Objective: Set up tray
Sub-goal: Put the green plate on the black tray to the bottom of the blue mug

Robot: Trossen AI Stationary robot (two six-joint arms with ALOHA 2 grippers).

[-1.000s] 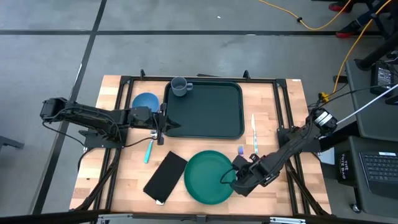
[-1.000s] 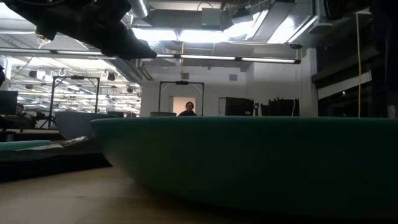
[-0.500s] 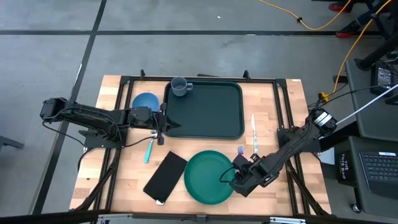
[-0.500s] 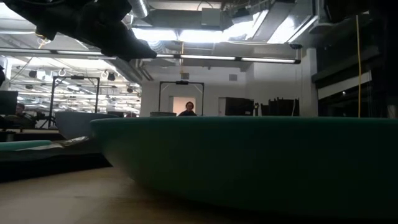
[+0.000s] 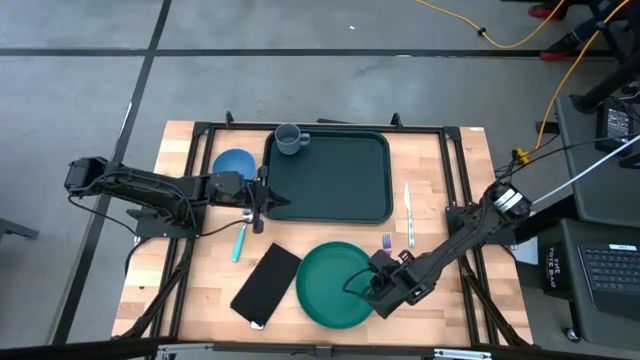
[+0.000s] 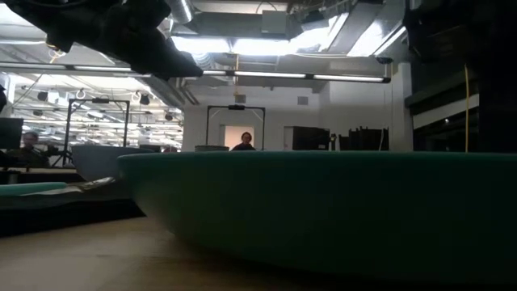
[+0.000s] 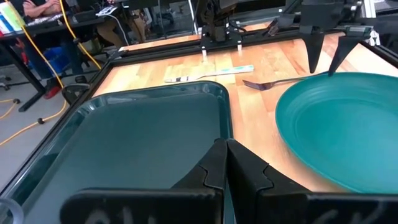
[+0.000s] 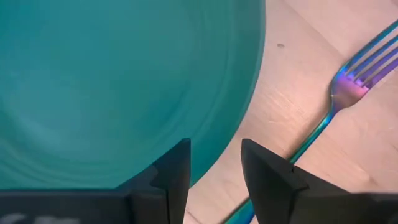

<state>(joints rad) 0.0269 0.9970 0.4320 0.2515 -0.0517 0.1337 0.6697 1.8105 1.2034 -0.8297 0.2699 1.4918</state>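
The large dark green rectangular plastic tray (image 5: 335, 176) is lying at the far middle of the wooden desk (image 5: 440, 215), and the left tool (image 5: 263, 200) is hovering above its near-left rim, fingers together. The right tool (image 5: 362, 290) is hovering parted over the round green plate (image 5: 330, 285), its rim between the fingers, beside an iridescent metal fork (image 8: 348, 93).
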